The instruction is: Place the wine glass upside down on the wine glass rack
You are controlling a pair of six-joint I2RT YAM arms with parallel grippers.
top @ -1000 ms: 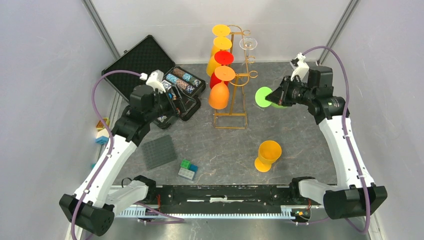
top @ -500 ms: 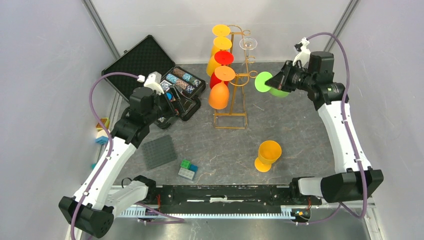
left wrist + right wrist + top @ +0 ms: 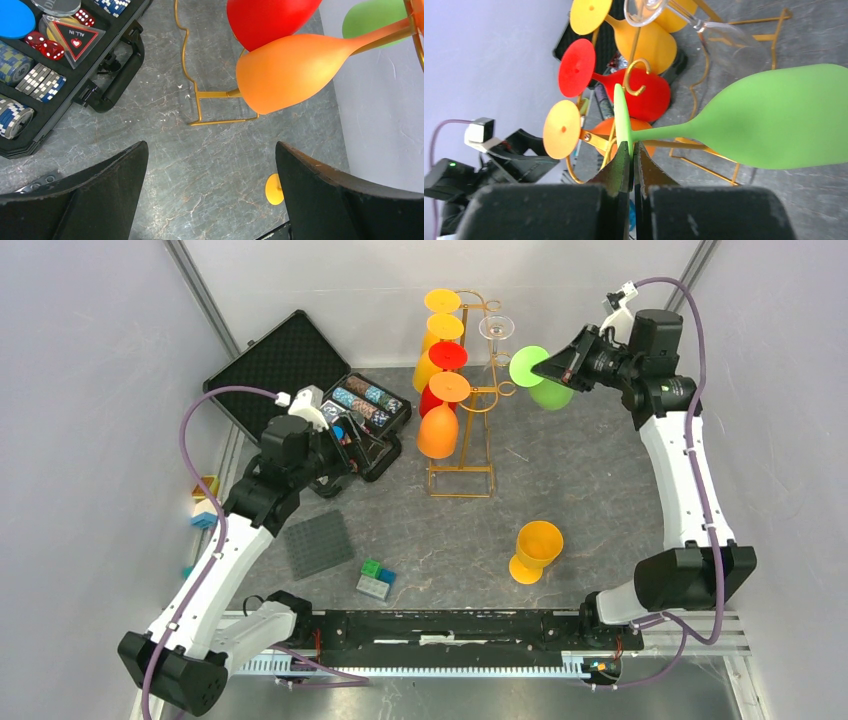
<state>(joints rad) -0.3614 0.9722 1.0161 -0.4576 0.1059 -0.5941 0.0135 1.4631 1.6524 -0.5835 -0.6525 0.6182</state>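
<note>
My right end effector is clenched on the green wine glass's foot, near the worktop's far edge, just right of the wine glass rack. I'd steady the tilt, then slide the stem into a free loop.

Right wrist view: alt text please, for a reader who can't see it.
The right gripper is shut on the flat foot of a green plastic wine glass, which stretches across the frame close to the gold wire wine glass rack. Red, yellow and orange plastic glasses and one clear glass hang on the rack behind it.
</note>
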